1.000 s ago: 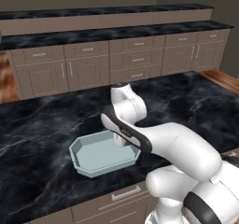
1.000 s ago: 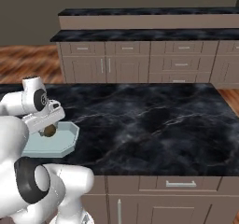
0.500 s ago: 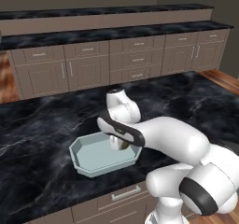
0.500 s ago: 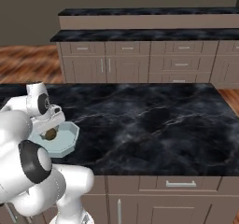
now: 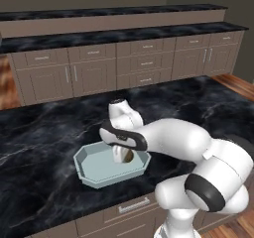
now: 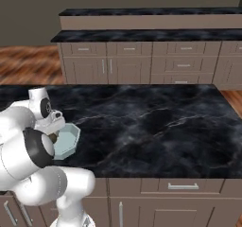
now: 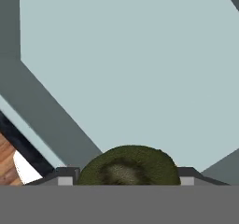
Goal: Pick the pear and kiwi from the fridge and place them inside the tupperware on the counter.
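Observation:
The pale blue-grey tupperware (image 5: 91, 174) sits on the black marble counter (image 5: 39, 128) near its front edge. My gripper (image 5: 124, 155) reaches down inside it, shut on the brown kiwi (image 5: 128, 156). In the hand view the kiwi (image 7: 128, 167) sits between my two fingertips (image 7: 65, 176), just above the tupperware floor (image 7: 130, 69). From the right base view the tupperware (image 6: 67, 141) is partly hidden behind my arm, with the kiwi (image 6: 53, 137) a dark spot at its near side. The pear and the fridge are out of view.
The counter (image 6: 151, 122) stretches wide to the right of the container. Beige-brown cabinets with silver handles (image 5: 144, 63) line the far wall under a second black top. Wood floor (image 6: 28, 70) lies between.
The arm has lowered and shifted a little left, bringing the kiwi down inside the tupperware. The grip on the kiwi has held.

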